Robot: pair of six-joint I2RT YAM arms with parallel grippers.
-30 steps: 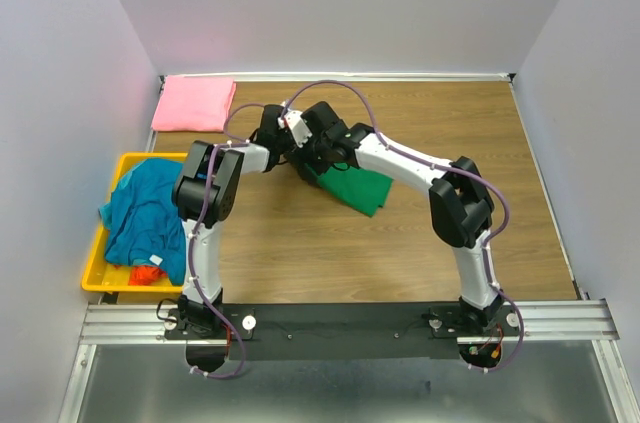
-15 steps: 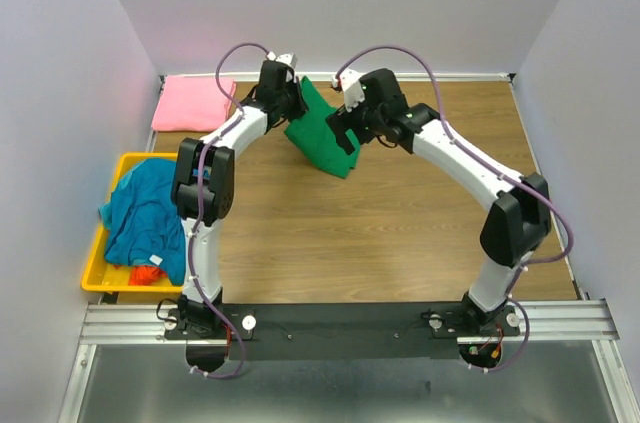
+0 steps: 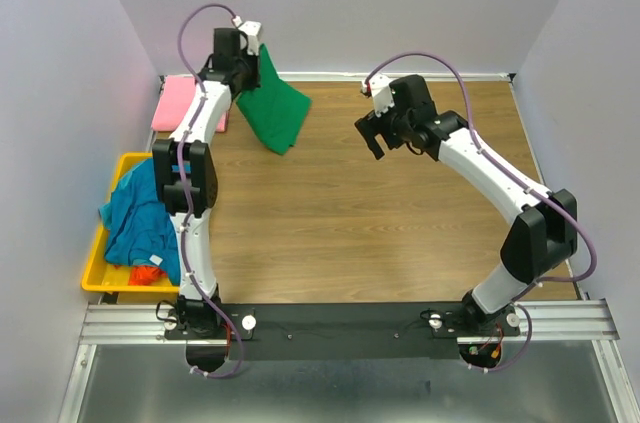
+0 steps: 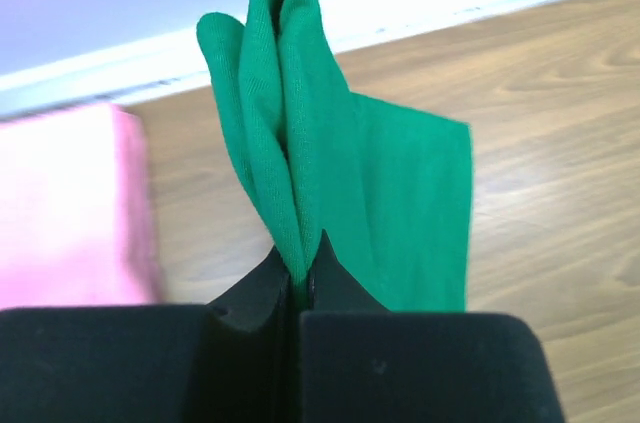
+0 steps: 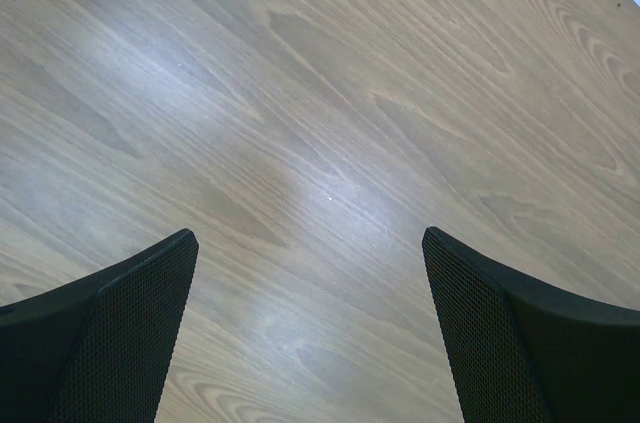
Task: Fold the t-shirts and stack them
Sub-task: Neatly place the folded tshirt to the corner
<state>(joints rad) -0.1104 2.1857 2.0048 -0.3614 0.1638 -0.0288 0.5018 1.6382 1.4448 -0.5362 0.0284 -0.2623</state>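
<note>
Green shirt [image 3: 272, 111] hangs from the left gripper [image 3: 243, 43], clamped on it, arm stretched far back (near the pink shirt [image 3: 185, 103]). Right gripper [image 3: 374, 133] hovers, fingers [image 5: 130, 323] wide apart.

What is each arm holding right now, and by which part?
Left gripper: jaws shut on the green t-shirt, pinching a bunched folded edge; the rest hangs down. Right gripper: open, holding nothing.
</note>
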